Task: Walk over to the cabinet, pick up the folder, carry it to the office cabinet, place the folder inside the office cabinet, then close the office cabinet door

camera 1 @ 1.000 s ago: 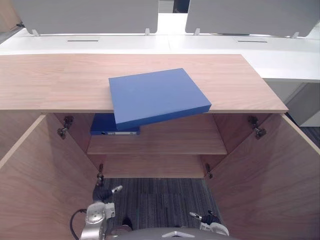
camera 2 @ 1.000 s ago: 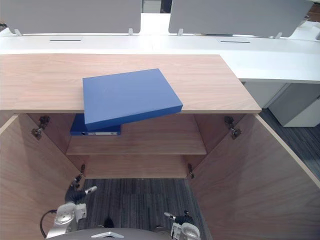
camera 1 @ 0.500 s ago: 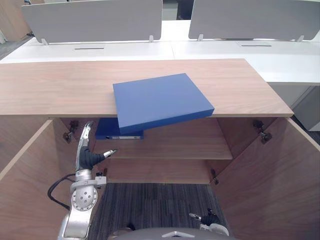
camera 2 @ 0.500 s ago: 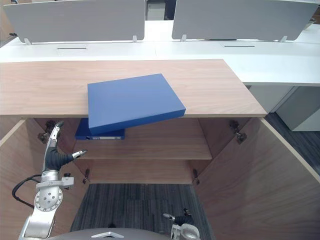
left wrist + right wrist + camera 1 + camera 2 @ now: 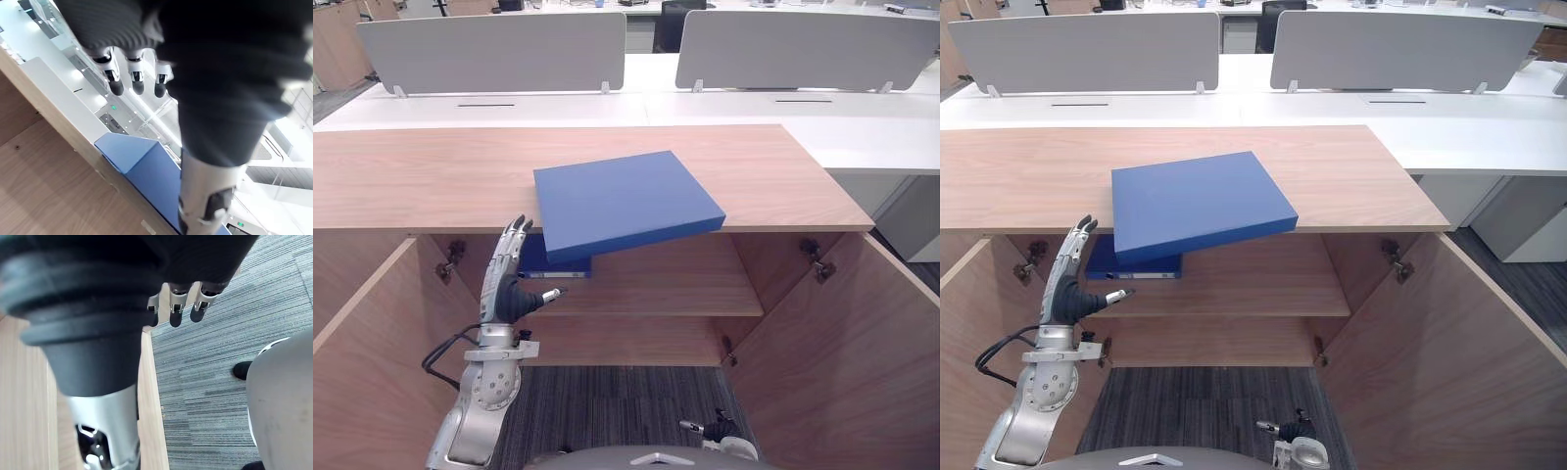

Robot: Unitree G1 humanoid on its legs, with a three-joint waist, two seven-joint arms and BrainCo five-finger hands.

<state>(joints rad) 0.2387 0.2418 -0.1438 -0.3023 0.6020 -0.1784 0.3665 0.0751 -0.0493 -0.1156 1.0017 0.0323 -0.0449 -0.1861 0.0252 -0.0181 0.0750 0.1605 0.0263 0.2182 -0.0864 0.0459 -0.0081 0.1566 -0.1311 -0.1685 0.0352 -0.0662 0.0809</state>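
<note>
so, blue folder flat on the wooden cabinet top, turned at a slant, near corner and front edge hanging out past the top's front lip. untouched by either hand.

below it, inside the open cabinet: second blue folder lying on the shelf, at the left end, partly hidden under the overhang of the first.

left hand up in front of the cabinet opening, just left of the overhanging folder and lower than it, near but apart from it. fingers straight and close together, pointing up toward the cabinet top, thumb stuck out sideways toward the shelf. holding nothing. same in the left wrist view: dark fingertips in a row, extended, blue folder past them with a clear gap.

right hand low, by the carpet floor, well apart from both folders. in the right wrist view fingers hanging loose, nothing in them, grey striped carpet beyond.

both cabinet doors swung wide: left door and right door angled out toward the camera.

behind the cabinet: long white table with grey divider screens standing on it.
</note>
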